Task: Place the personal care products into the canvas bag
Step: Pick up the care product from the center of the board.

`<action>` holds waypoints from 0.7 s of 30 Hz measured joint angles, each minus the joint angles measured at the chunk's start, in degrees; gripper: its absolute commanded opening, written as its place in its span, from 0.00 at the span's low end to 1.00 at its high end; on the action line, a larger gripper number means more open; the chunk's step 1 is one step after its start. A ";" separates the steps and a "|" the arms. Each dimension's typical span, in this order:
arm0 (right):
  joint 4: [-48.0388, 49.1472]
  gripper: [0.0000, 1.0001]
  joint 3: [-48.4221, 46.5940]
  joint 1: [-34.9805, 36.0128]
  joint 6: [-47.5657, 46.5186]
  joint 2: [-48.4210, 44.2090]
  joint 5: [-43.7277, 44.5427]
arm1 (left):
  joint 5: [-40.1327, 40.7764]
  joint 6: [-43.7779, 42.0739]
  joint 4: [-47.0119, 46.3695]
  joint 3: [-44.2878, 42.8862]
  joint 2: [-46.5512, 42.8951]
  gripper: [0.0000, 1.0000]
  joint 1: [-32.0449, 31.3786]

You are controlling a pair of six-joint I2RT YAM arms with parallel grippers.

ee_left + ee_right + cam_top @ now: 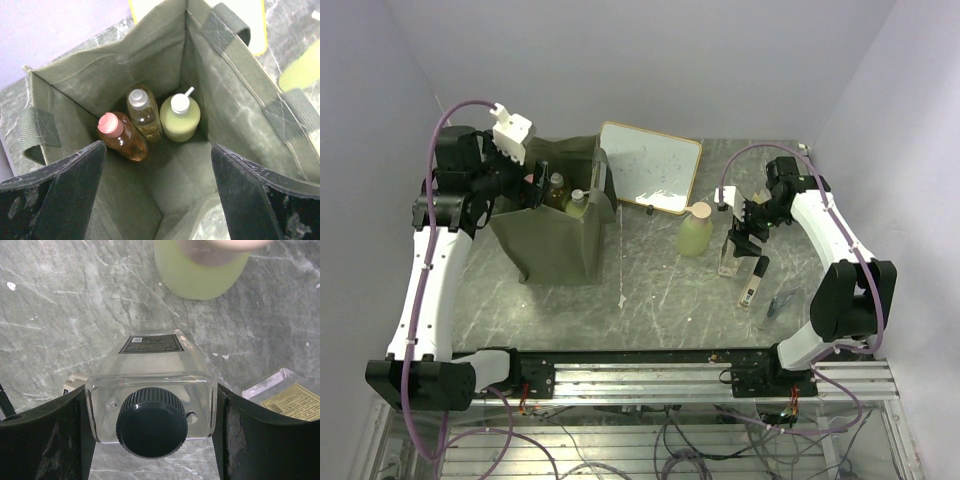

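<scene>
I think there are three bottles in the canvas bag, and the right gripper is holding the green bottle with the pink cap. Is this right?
Not quite. The right gripper holds the clear bottle with the black cap, as the right wrist view shows. The green bottle stands free beside it. The canvas bag does hold three bottles.

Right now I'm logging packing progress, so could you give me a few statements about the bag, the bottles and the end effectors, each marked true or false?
1. The canvas bag holds three bottles: the orange pink-capped bottle, the amber white-capped bottle and the yellow-green pump bottle. True.
2. The left end effector holds a bottle. False: it is open and empty above the bag.
3. The right end effector has its fingers on either side of the clear black-capped bottle. True.
4. The green pink-capped bottle is in the bag. False: it stands on the table.
</scene>
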State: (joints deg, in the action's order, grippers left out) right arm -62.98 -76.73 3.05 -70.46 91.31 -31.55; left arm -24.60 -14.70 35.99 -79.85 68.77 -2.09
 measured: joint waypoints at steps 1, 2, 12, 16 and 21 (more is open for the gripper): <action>0.26 0.46 0.26 0.00 0.31 -0.28 -0.02 | -0.46 -0.90 1.07 -0.35 0.00 0.96 -0.13; 0.50 0.42 0.50 0.00 0.61 -0.55 -0.15 | -0.92 -2.03 2.67 -0.96 0.00 0.96 -0.42; 1.97 0.00 2.82 1.07 6.97 -7.43 -3.19 | -3.06 -13.55 15.41 -4.96 -1.25 0.98 -5.20; 2.51 0.00 3.23 2.78 9.70 -10.27 -3.69 | -3.72 -17.16 19.43 -5.84 -0.59 1.00 -7.52; 2.84 0.00 4.04 4.50 12.50 -12.55 -3.82 | -3.89 -21.31 23.08 -8.31 2.14 1.00 -12.13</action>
State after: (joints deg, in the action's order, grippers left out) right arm -60.14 -72.69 7.55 -57.95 78.76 -35.38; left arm -28.49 -36.01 59.07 -88.16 70.91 -14.22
